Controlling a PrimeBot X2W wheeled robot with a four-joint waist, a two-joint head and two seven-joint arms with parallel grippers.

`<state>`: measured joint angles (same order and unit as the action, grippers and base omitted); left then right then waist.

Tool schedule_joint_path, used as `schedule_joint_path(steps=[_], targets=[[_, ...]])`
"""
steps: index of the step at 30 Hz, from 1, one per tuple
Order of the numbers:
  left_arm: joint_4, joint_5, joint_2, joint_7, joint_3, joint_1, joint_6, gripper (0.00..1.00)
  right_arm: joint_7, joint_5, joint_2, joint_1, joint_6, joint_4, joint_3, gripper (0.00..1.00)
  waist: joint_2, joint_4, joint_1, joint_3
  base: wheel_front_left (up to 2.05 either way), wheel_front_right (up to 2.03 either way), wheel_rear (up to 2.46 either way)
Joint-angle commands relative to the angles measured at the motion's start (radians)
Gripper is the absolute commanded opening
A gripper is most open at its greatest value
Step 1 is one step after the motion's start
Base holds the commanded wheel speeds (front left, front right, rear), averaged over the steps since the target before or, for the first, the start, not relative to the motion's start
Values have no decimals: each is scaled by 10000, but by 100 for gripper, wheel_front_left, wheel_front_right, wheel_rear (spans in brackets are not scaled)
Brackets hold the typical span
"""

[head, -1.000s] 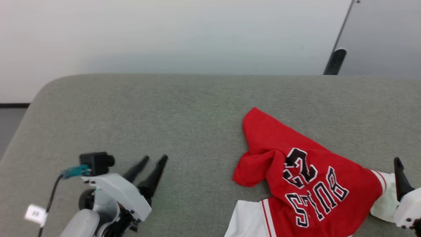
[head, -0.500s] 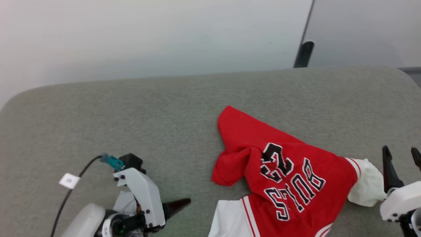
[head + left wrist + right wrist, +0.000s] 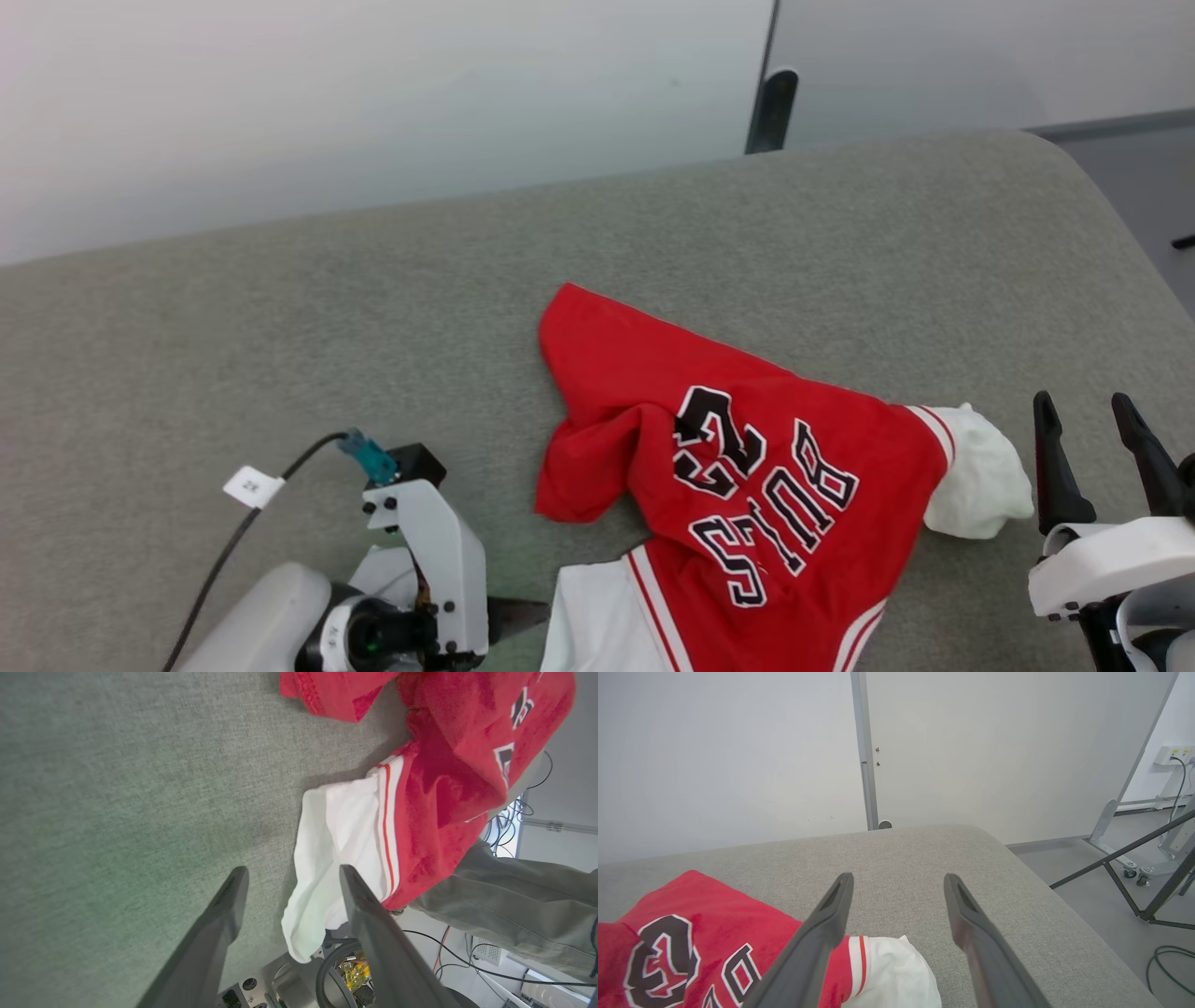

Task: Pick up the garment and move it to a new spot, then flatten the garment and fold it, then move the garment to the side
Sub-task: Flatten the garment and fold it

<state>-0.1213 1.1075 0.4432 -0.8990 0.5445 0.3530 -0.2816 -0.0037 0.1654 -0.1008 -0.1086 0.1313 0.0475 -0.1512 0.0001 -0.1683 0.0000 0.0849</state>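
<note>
The garment (image 3: 747, 485), a red jersey with the black number 23 and lettering, lies crumpled on the grey padded surface (image 3: 280, 327). One white sleeve (image 3: 976, 485) sticks out to its right and another (image 3: 597, 625) lies at the bottom edge. My left gripper (image 3: 518, 616) is low at the left, pointing at that lower sleeve. In the left wrist view it (image 3: 293, 871) is open, with the sleeve's edge (image 3: 327, 858) just ahead between the fingers. My right gripper (image 3: 1081, 403) stands open just right of the other sleeve (image 3: 892, 970), holding nothing (image 3: 899, 877).
White wall panels stand behind the surface, with a dark post foot (image 3: 770, 112) at the far edge. The surface ends at the right in a rounded corner (image 3: 1017, 858), with floor, black stand legs (image 3: 1125, 858) and cables beyond. A person's olive trouser leg (image 3: 514, 891) is near the front edge.
The head camera has swung right, so the picture has shifted left. My left gripper has turned its fingers towards the lower white sleeve. The right gripper shows more fully. The garment lies as before.
</note>
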Motion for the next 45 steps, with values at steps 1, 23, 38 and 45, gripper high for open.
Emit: schedule_joint_path(steps=[1,23,38,45], targets=[[-127,-190,10,-35,193,98,92,100,-130,66,48,-178,-10,73,44,100,-1,-283,0,230,0,0,0],[-963,351,-547,-183,132,296,299,100,-1062,553,341,-963,-10,970,348,100,-1,-1069,0,1493,0,0,0],[-1287,369,-377,-206,203,-76,436,0,-1697,872,431,-1284,-10,1933,533,100,-1,-1363,0,1499,0,0,0],[-1306,189,102,-27,17,197,731,0,-1648,802,244,-1157,-10,1955,461,100,-1,-1132,0,1262,0,0,0]])
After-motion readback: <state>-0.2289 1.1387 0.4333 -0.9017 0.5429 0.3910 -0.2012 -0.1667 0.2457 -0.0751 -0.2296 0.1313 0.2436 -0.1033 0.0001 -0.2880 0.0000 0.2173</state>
